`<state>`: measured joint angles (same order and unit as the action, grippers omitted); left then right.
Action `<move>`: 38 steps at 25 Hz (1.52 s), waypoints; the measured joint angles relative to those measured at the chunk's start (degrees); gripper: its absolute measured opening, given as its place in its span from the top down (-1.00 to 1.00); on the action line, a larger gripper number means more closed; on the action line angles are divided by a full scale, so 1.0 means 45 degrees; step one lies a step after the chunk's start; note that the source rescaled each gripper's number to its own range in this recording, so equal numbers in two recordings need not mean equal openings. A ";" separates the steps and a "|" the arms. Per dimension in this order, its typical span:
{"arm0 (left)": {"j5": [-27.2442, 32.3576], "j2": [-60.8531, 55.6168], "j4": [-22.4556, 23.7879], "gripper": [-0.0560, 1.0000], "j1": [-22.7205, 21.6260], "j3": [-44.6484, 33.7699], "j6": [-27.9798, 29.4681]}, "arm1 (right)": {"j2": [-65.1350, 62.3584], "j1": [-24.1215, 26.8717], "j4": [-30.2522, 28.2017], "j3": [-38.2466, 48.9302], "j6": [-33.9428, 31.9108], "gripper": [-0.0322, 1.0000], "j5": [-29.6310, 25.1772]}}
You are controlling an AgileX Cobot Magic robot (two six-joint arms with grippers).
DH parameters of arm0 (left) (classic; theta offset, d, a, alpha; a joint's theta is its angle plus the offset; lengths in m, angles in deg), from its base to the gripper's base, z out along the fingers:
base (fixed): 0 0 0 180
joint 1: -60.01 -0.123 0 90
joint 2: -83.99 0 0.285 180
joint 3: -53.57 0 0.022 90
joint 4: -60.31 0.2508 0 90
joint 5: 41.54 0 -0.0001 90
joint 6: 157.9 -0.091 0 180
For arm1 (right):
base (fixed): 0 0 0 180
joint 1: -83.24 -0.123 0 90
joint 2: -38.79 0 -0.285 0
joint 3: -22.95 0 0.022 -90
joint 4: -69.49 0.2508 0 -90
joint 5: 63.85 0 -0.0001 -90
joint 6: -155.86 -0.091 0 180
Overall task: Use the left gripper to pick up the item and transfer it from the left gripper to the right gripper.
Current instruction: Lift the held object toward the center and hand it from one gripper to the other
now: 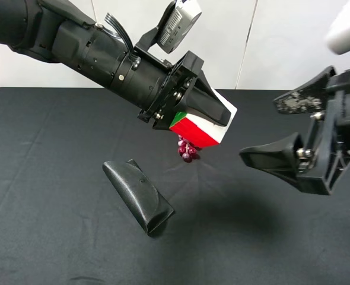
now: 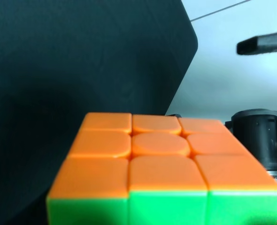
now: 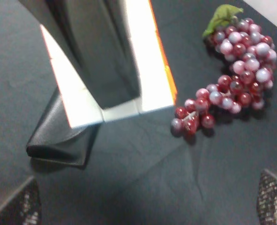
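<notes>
The black left gripper (image 1: 213,113) is squeezing the small white, red and green puzzle cube (image 1: 199,130), holding it out — the black right gripper (image 1: 261,128) is facing it nearby, its claws wide apart to take it.

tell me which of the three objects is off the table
The puzzle cube, clamped in the left gripper in mid-air; the glasses case and grapes lie on the table.

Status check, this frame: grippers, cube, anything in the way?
Left gripper shut on the cube, held above the table. Right gripper open, facing it, not touching. Glasses case and grapes lie below, out of the handover path.
</notes>
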<state>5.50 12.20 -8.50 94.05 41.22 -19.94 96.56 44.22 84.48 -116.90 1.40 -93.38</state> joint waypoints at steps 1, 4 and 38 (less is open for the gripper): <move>-0.0004 0.0000 0.0000 0.89 0.0000 0.0000 0.0000 | 0.0092 -0.0075 -0.0011 0.0000 0.0057 -1.00 0.0125; -0.0015 0.0000 0.0000 0.89 0.0000 0.0000 0.0000 | 0.0253 -0.0127 -0.0128 0.0000 0.0086 -1.00 0.0571; -0.0350 0.0000 -0.0293 0.89 0.0000 0.0000 -0.0032 | 0.2096 -0.0144 0.1320 -0.1483 0.2025 -1.00 0.1036</move>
<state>3.92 12.20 -9.82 94.05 41.22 -20.09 105.99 43.57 90.42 -123.57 10.51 -88.72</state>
